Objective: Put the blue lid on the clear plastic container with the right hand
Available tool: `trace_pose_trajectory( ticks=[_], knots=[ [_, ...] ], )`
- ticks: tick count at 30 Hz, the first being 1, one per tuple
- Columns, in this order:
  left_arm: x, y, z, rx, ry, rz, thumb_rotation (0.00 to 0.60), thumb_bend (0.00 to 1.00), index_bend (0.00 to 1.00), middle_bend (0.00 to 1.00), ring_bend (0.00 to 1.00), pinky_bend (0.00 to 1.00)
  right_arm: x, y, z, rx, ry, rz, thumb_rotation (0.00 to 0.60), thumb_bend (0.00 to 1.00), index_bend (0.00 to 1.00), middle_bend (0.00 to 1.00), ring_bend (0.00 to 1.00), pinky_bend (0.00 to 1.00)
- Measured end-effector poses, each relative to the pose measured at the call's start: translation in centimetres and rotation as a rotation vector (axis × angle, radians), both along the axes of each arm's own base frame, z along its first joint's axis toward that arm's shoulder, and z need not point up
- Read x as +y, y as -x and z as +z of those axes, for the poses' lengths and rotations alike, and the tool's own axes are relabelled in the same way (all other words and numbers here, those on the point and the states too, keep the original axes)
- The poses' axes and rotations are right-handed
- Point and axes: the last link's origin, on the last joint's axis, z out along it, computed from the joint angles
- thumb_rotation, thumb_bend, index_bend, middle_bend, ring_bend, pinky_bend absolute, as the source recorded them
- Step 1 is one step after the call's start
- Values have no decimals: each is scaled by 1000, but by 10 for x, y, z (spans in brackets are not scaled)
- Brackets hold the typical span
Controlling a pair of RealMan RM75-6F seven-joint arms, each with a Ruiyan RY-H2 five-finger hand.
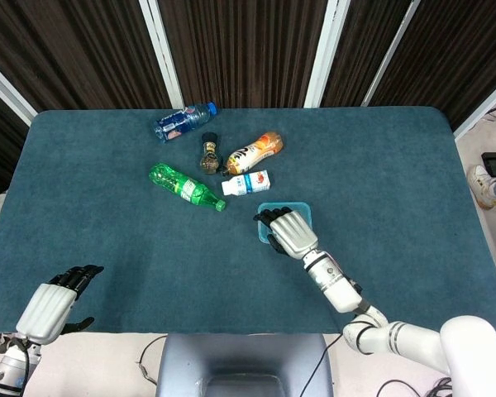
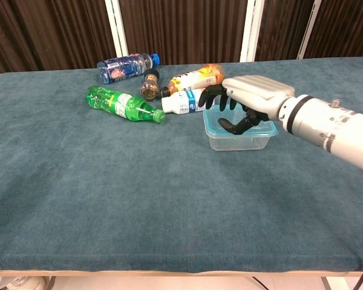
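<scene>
The clear plastic container (image 2: pixel 239 140) stands at mid-table with the blue lid (image 2: pixel 213 118) lying on top of it. In the head view the lid's teal far side and parts of its left and right sides show past my right hand (image 1: pixel 291 231). That right hand (image 2: pixel 249 95) hovers palm-down just over the lid, its dark fingers (image 2: pixel 213 96) bent over the lid's far-left edge and its thumb near the lid's surface. It grips nothing. My left hand (image 1: pixel 52 303) hangs off the table's near-left corner, empty, with fingers loosely apart.
Just beyond the container lie a small white bottle (image 1: pixel 246 183), an orange bottle (image 1: pixel 255 152), a dark jar (image 1: pixel 208 156), a green bottle (image 1: pixel 186 188) and a blue water bottle (image 1: pixel 182 121). The white bottle (image 2: pixel 183 103) lies close to the right hand's fingers.
</scene>
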Motion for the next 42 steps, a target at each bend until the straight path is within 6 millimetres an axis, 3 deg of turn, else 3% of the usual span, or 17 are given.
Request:
trace_pose_trajectory(
  ticks=[11, 42],
  knots=[
    [0, -1, -1, 2, 2, -1, 600, 330, 179, 192, 215, 424, 18, 8, 6, 12, -74, 27, 600, 651, 383, 390, 381, 460],
    [0, 0, 0, 1, 4, 2, 600, 330, 179, 194, 215, 425, 19, 25, -4, 19, -117, -15, 600, 652, 375, 389, 380, 460]
  ],
)
